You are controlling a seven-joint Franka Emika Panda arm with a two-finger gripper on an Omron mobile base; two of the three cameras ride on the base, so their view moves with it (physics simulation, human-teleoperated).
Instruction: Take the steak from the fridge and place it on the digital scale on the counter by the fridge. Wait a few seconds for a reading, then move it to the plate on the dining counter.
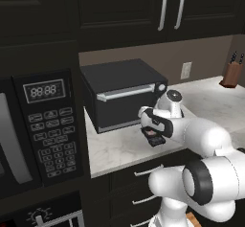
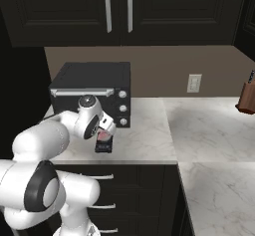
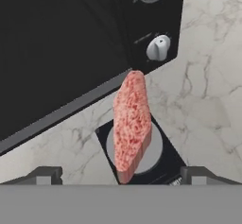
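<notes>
- Where the arm's white elbow and forearm fill the near ground of both base views, they cut off the drawer fronts below the counter (image 2: 209, 130) and cover much of the near counter edge.
- Gripper (image 3: 120, 173): its two dark fingertips stand wide apart at the bottom of the hand view, one to each side of the steak, neither visibly touching it; in the base views the hand hangs just above the scale and hides part of it.
- Steak (image 3: 131, 126): a pinkish-red slab with pale mottling, resting on the digital scale (image 3: 168, 159). It appears to stand tilted on one edge rather than flat, though the angle is hard to judge. In the right base view only a small pink patch shows under the hand.
- Digital scale: a black square pad with a grey round platter, largely covered by the steak; its near edge is cut off by the frame.
- Toaster oven (image 2: 92, 93): black, with a silver handle and knobs, just beyond the scale on the marble counter.
- Microwave (image 1: 45, 125): at far left, its panel display reading 88:88.
- Knife block (image 1: 231, 73): far right, cut off by the frame.
</notes>
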